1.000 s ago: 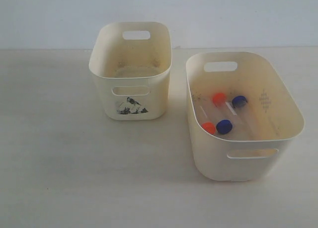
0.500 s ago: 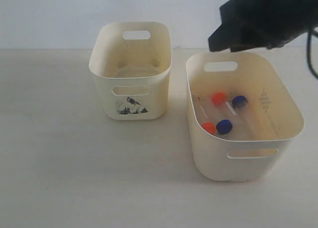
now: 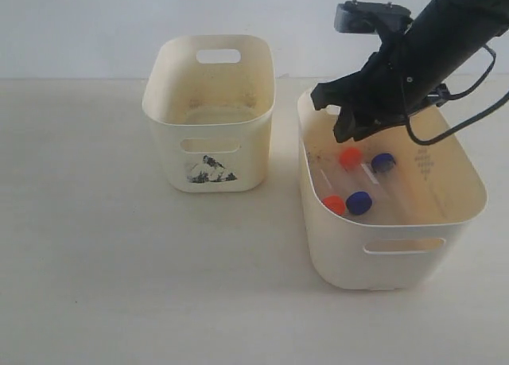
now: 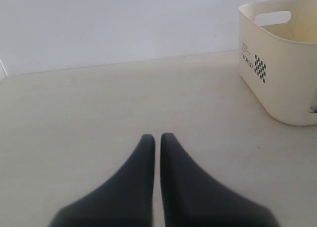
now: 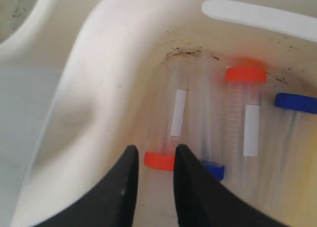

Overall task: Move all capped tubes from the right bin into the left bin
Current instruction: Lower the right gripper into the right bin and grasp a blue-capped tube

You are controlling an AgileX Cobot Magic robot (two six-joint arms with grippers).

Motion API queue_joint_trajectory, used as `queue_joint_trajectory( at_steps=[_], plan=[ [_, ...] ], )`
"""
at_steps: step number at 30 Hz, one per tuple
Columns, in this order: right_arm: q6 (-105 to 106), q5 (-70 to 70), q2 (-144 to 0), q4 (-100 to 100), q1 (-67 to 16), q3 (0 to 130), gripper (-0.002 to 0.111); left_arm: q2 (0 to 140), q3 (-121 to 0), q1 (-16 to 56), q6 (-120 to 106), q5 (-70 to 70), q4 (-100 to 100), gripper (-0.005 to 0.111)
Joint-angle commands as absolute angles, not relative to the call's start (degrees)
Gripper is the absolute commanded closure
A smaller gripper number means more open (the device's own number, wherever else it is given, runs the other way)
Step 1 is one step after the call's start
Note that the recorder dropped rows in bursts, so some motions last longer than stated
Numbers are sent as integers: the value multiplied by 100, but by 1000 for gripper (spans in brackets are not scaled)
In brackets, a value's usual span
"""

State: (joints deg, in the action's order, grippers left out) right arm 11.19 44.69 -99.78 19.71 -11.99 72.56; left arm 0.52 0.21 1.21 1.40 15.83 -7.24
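Four capped tubes (image 3: 359,203) below jaws (apart)

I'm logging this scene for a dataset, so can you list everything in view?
table: one, pale, under everything
right bin: one, cream, the wider bin
left bin: one, cream, picture sticker on front, no tubes visible inside
orange-capped tubes: two, clear with orange-red caps, lying in the right bin
blue-capped tubes: two, clear with dark-blue caps, same bin
left claw: one, black, shut, over the table
right claw: one, black, slightly open, empty, above the tubes
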Motion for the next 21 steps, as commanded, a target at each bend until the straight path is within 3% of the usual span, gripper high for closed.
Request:
queue_joint_trajectory(
  at_steps=[1, 9, 15, 21],
  plan=[
    [1096, 4399, -10199, 1742, -1199, 7303, 84, 41, 0, 114, 206, 1500, -686, 102],
    [890, 4376, -10572, 1611, -1199, 7303, 82, 41, 0, 114, 206, 1500, -686, 102],
    [776, 4176, -10807, 1618, -1199, 7303, 58, 41, 0, 114, 206, 1500, -686, 102],
    [762, 4035, -10963, 1590, -1199, 7303, 61, 41, 0, 114, 206, 1500, -686, 102]
  ],
)
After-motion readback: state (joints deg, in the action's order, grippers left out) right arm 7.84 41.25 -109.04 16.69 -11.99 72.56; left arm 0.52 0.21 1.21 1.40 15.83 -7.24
